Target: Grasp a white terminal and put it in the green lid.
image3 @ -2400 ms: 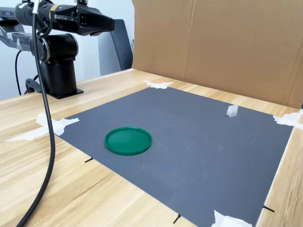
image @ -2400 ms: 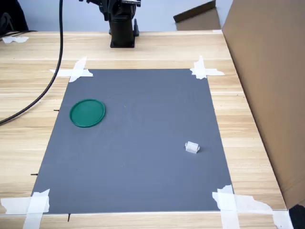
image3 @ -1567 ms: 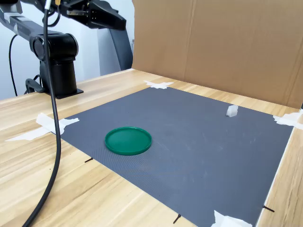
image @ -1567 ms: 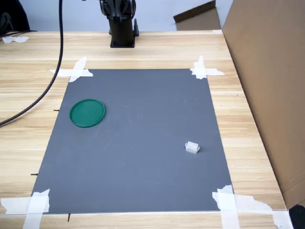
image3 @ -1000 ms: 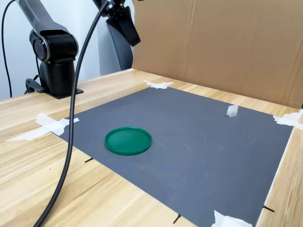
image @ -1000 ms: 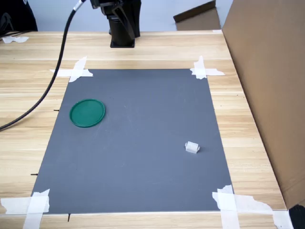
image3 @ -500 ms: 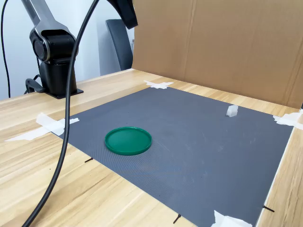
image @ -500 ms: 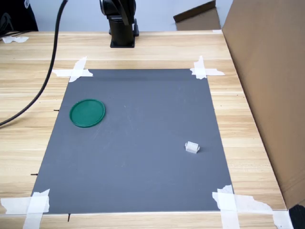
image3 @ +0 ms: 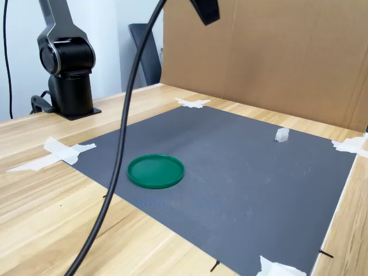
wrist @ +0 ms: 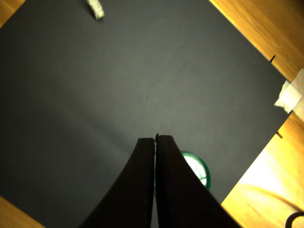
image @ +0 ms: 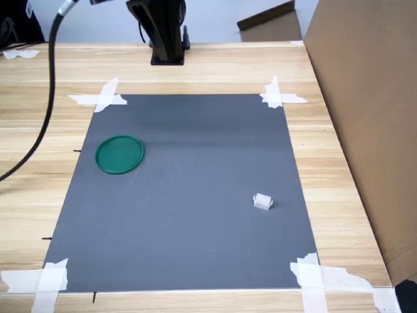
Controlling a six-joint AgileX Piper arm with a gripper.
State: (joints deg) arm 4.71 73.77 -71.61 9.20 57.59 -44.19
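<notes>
The end effector [wrist: 156, 137] hangs high above the grey mat [image: 195, 182], its two dark fingers [wrist: 142, 180] pressed together with nothing between them. The terminal [image: 262, 201] lies on the mat toward the first exterior view's right, well apart from the lid [image: 119, 154], which sits flat near the mat's left edge. In the wrist view, the lid [wrist: 199, 168] peeks out beside the fingers and the terminal [wrist: 96, 8] is far across the mat.

Robotics lab bench: wooden table [image: 215, 65], grey mat [image: 182, 195] fixed with tape strips [image: 101, 98], cardboard screen [image3: 276, 57], arm base [image3: 66, 69] bolted on, hanging cable [image3: 123, 144].
</notes>
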